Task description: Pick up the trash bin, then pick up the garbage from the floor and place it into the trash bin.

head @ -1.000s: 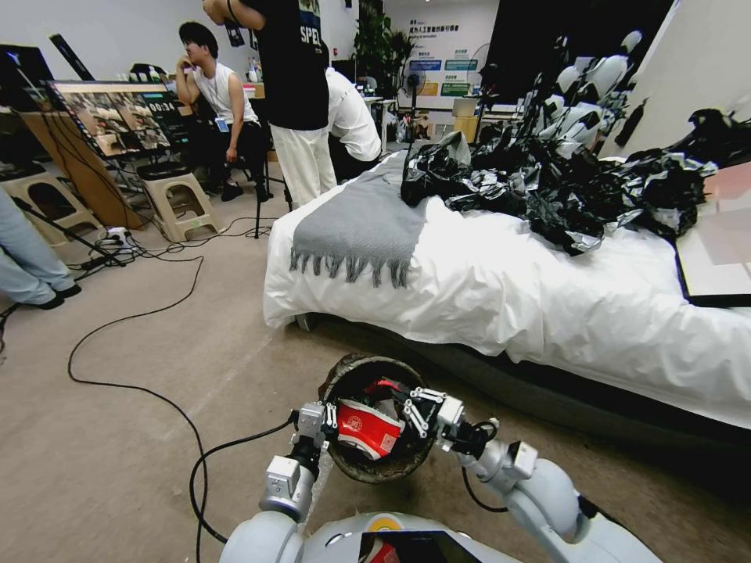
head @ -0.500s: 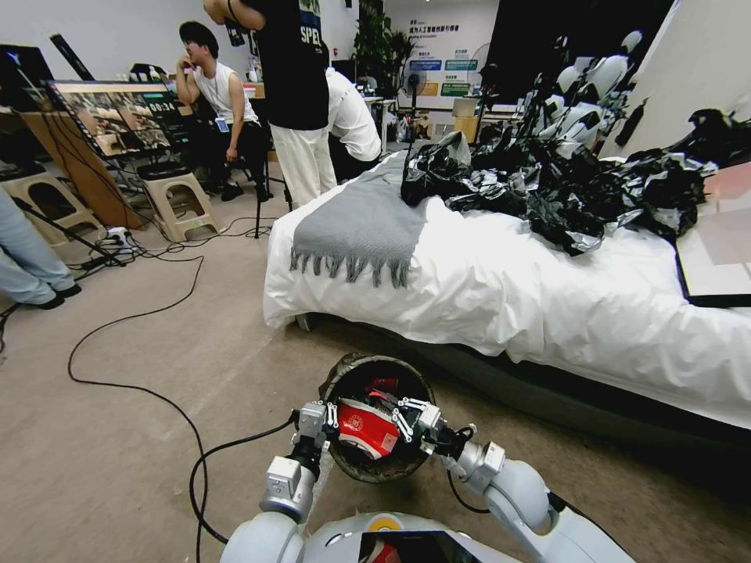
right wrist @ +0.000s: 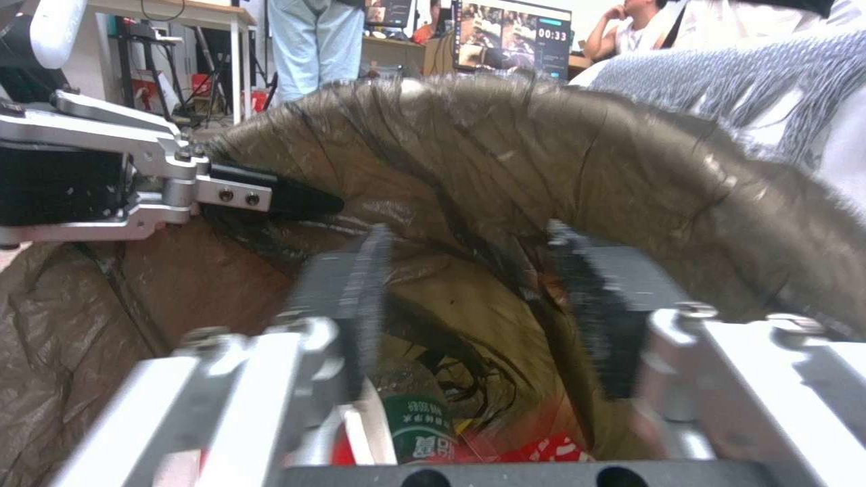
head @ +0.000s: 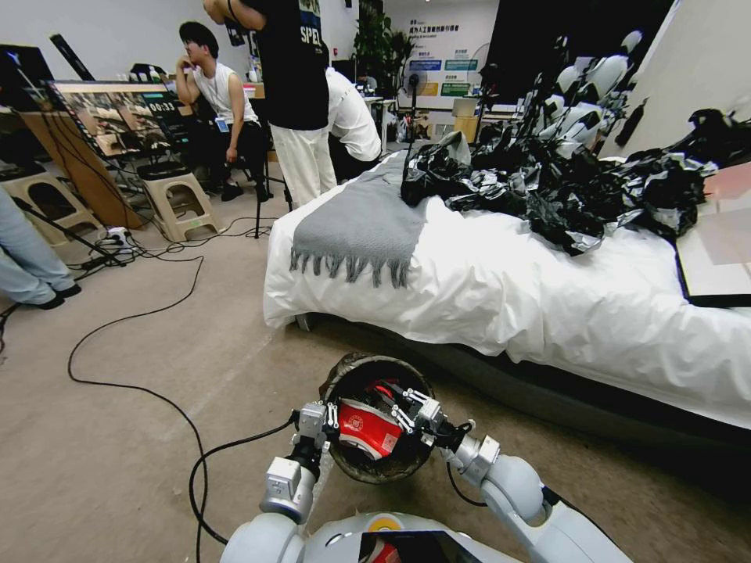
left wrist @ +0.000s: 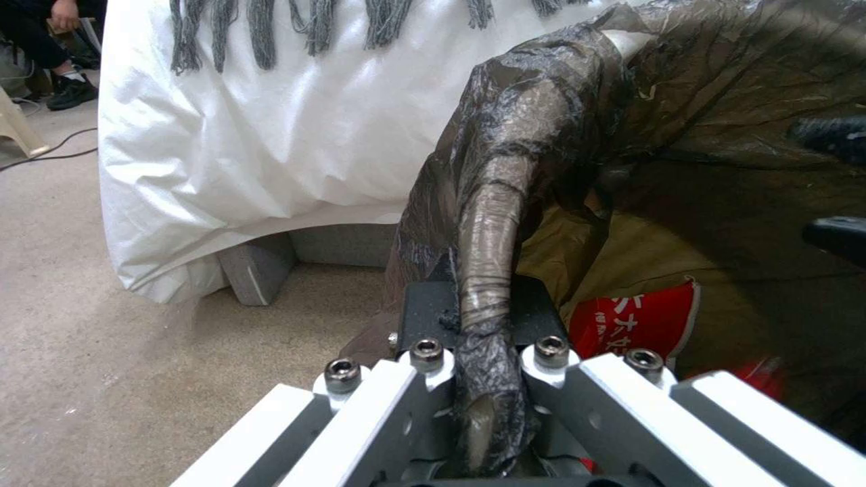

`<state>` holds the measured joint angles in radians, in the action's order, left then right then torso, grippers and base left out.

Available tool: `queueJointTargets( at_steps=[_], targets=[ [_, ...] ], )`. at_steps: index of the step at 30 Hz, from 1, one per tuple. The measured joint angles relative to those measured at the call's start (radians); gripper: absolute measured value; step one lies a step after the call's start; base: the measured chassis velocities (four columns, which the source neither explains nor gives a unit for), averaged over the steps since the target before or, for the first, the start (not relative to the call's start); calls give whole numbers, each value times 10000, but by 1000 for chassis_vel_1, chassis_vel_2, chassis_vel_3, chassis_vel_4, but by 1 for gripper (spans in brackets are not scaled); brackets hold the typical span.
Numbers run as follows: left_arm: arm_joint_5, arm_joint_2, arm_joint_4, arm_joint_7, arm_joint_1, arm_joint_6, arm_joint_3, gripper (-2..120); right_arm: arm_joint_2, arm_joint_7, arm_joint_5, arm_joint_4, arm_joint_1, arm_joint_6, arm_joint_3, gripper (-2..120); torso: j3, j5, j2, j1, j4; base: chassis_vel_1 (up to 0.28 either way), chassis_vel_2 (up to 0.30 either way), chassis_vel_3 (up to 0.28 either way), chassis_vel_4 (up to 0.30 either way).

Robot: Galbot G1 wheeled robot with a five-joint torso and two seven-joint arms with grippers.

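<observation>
R hand (head: 400, 404) moved deeper over bin (head: 348, 467), open, empty; L hand (head: 327, 416) clamps rim; bed (head: 547, 313) beside.

1 trash bin (head: 350, 374); 2 claws: left (head: 327, 416), right (head: 405, 408); 1 bed (head: 547, 305); 2 stools (head: 178, 202).

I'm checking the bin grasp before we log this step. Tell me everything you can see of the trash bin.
The trash bin is small and round, lined with a crinkled dark plastic bag folded over its rim. It sits just before the robot, beside the bed. The left hand is shut on its rim. The right hand is inside its mouth, fingers open. A red-and-white wrapper and a green-labelled bottle lie inside.
</observation>
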<state>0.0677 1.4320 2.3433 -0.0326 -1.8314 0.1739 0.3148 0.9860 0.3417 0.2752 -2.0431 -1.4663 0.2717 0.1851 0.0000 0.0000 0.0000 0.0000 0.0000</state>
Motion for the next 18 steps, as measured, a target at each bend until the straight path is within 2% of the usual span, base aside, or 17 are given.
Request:
queueJointTargets(
  at_steps=[1, 2, 5, 6, 8, 10, 18],
  targets=[
    [0, 5, -1, 0, 1, 0, 0, 1, -1, 0, -1, -20, -14, 2, 24, 67, 0, 0, -1, 0, 0, 0, 0, 0, 0],
    [0, 5, -1, 0, 1, 0, 0, 1, -1, 0, -1, -20, -14, 2, 24, 67, 0, 0, -1, 0, 0, 0, 0, 0, 0],
    [5, 19, -5, 2, 4, 0, -7, 1, -5, 0, -7, -59, -69, 22, 90, 82, 0, 0, 0, 0, 0, 0, 0, 0, 0],
    [5, 19, -5, 2, 4, 0, -7, 1, -5, 0, -7, -59, -69, 22, 90, 82, 0, 0, 0, 0, 0, 0, 0, 0, 0],
    [9, 21, -7, 4, 8, 0, -11, 1, -7, 0, -18, -80, -120, 42, 132, 91, 0, 0, 0, 0, 0, 0, 0, 0, 0],
    [10, 21, -8, 5, 9, 0, -10, 1, -9, 1, -33, -129, -164, 56, 155, 96, 0, 0, 0, 0, 0, 0, 0, 0, 0],
    [18, 8, -82, 6, 12, 0, 6, 1, 24, -192, -247, -1084, -428, 91, 287, 100, 0, 0, 0, 0, 0, 0, 0, 0, 0]
  ],
)
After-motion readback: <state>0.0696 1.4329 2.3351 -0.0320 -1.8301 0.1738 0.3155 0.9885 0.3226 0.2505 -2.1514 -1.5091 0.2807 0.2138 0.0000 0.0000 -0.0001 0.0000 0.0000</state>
